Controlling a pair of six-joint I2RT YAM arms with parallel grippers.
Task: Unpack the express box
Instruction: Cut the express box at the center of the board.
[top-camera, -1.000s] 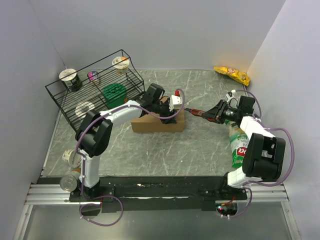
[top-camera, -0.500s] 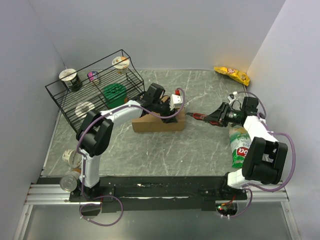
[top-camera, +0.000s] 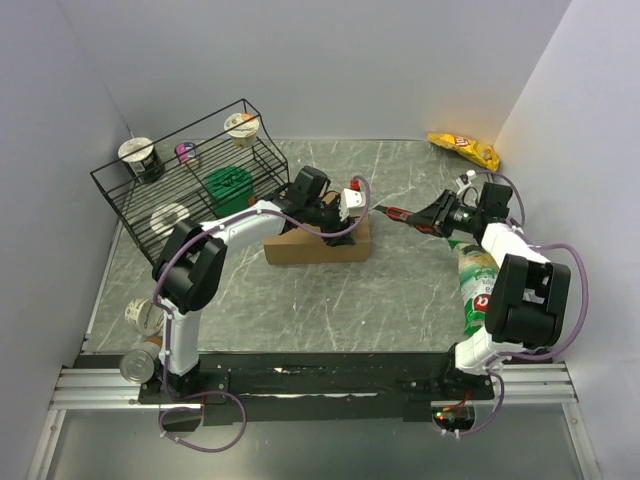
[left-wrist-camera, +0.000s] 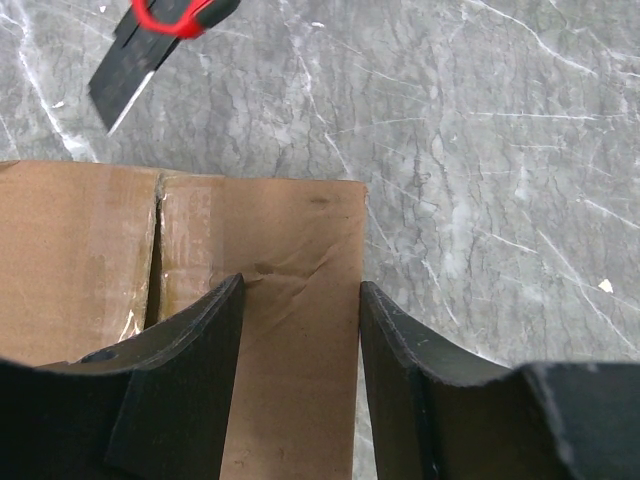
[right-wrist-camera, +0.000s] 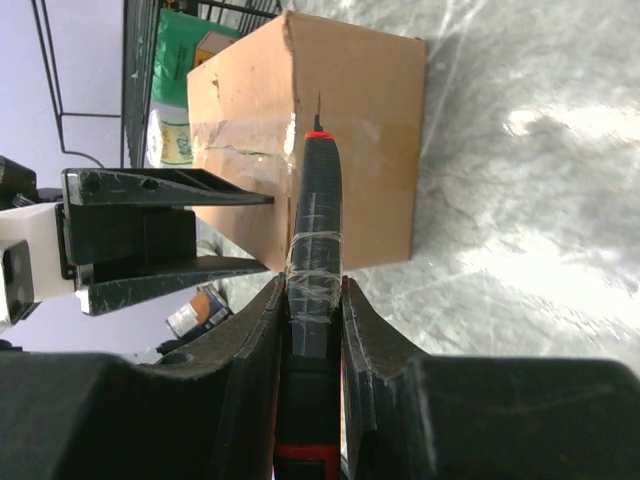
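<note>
Top external view, left to right: the wire rack (top-camera: 190, 170) holding cups stands at the bench's (top-camera: 400, 300) far left. At mid-bench your left hand (left-wrist-camera: 300, 290), fingers apart, hangs over the right end of the express box (top-camera: 315, 248). Your right hand (right-wrist-camera: 312, 290) is clamped on a red-and-black knife (top-camera: 398, 214), its blade toward the box but short of it. A green bottle (top-camera: 478, 290) lies beside that arm and a yellow snack bag (top-camera: 463, 150) in the far right corner.
</note>
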